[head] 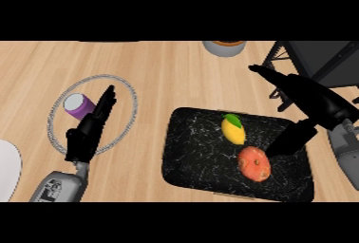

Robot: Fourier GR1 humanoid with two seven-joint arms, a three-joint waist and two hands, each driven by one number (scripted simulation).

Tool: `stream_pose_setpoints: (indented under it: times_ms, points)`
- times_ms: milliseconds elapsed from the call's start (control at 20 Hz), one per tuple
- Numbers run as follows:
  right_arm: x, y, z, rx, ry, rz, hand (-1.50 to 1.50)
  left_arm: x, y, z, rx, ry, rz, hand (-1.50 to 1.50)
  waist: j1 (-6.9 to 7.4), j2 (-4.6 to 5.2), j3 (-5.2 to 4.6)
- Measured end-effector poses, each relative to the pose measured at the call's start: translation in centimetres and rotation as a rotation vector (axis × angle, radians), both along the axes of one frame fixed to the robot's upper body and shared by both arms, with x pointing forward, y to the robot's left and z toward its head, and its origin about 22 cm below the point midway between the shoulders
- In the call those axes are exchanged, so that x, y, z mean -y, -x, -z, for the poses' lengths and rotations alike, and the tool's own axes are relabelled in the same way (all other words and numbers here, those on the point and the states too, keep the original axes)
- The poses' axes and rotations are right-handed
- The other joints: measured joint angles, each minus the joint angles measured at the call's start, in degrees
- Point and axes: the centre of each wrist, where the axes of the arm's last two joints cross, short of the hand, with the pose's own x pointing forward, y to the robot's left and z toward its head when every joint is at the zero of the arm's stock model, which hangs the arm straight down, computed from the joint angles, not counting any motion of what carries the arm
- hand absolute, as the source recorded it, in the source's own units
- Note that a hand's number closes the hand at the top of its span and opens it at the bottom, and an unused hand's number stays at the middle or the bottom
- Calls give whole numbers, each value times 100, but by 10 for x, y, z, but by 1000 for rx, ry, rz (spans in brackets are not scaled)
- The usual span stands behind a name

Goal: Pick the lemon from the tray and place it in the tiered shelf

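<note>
The left hand is held at rest at the left, fingers straight, over a clear plate beside a purple cup. The lemon is found lying ungrasped on the black tray, just above a red fruit. The right hand is held spread wide and empty over the tray's right edge, seemingly readied for a grasp. The tiered shelf is seen behind it.

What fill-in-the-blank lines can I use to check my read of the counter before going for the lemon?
1. The black tray holds ____ fruits: the lemon and a red one.
2. The left hand shows at the ring-shaped plate, beside a ____ cup.
3. The right hand, open above the tray's right edge, holds ____.
Missing words: two; purple; nothing.
</note>
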Motion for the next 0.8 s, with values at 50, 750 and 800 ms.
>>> stream_pose_setpoints:
  times_ms: [50,750,800]
  points:
    - [-1,4,2,1,-3,1,-150,-2,3,0,0,0,-1,0,0,0,-1]
    - [-30,13,20,26,23,40,-150,-3,-9,-3,2,3,8,0,7,10,2]
    - [-32,14,20,23,23,38,-150,-1,-7,1,-1,4,8,0,7,11,2]
